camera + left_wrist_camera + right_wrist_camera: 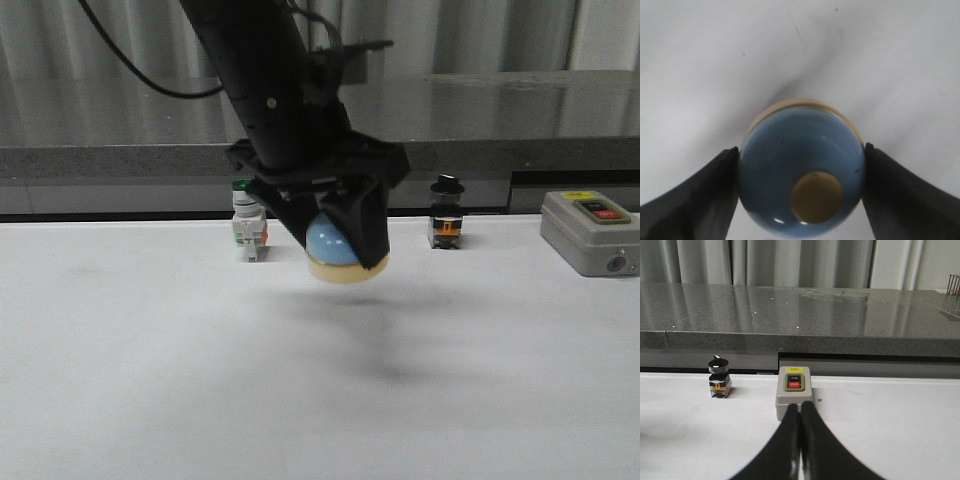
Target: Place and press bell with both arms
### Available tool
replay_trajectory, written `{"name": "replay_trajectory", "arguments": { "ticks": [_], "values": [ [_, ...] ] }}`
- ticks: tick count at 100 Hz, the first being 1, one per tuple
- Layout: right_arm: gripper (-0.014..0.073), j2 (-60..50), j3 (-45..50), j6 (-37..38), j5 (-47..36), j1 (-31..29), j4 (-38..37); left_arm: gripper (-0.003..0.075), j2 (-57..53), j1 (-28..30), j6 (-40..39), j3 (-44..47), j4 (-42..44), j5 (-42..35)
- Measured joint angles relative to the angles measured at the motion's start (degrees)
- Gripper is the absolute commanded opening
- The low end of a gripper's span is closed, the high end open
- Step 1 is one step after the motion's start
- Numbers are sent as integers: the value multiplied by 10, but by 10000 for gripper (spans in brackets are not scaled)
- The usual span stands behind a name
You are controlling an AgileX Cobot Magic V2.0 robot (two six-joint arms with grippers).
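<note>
A white worktop (150,400) fills the near ground, matte and softly lit, with a faint shadow near its middle. Along its far edge runs a grey speckled stone ledge (100,160) with a glossy top that mirrors the light. Behind it hang pale grey curtains (790,262) in upright folds.

Bell (800,170) dome glossy; table (150,400) matt white, smooth.

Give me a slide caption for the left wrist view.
Left claw grips the blue bell by its dome above the white table.
</note>
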Motion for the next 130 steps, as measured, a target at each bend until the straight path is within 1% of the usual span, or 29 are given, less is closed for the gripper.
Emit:
{"name": "replay_trajectory", "arguments": {
  "ticks": [19,25,31,41,46,67,73,76,78,84,89,99,105,106,110,113,114,115,118,130],
  "values": [
    [-60,0,0,0,0,0,0,379,40,-1,0,0,1,-5],
    [-60,0,0,0,0,0,0,390,45,-1,0,0,1,-5],
    [-60,0,0,0,0,0,0,425,46,-1,0,0,-1,-5],
    [-60,0,0,0,0,0,0,536,46,-1,0,-1,-6,-8],
    [-60,0,0,0,0,0,0,566,46,-1,-3,-1,-8,-8],
    [-60,0,0,0,0,0,0,561,46,-1,-15,-1,-10,-14],
    [-60,0,0,0,0,0,0,533,45,-1,-15,-1,-10,-17],
    [-60,0,0,0,0,0,0,493,42,-1,-15,-1,-10,-18],
    [-60,0,0,0,0,0,0,486,39,-1,-15,-1,-10,-20],
    [-60,0,0,0,0,0,0,417,29,-1,-16,-1,-6,-33],
    [-60,0,0,0,0,0,0,378,15,-1,-26,-1,6,-43],
    [-60,0,0,0,0,0,0,274,-13,-1,-52,-1,33,-57],
    [-60,0,0,0,0,0,0,180,-26,2,-66,-1,46,-59],
    [-60,0,0,0,0,0,0,180,-30,4,-69,-1,49,-59],
    [-60,0,0,0,0,0,0,105,-37,10,-77,-1,57,-59],
    [-60,0,0,0,0,0,0,71,-42,15,-84,-1,60,-59],
    [-60,0,0,0,0,0,0,39,-43,16,-86,-1,60,-59],
    [-60,0,0,0,0,0,0,39,-45,19,-89,-1,61,-59],
    [-60,0,0,0,0,0,0,-13,-49,24,-94,-1,62,-57],
    [-60,0,0,0,0,0,0,-20,-66,51,-110,3,67,-52]
  ]
}}
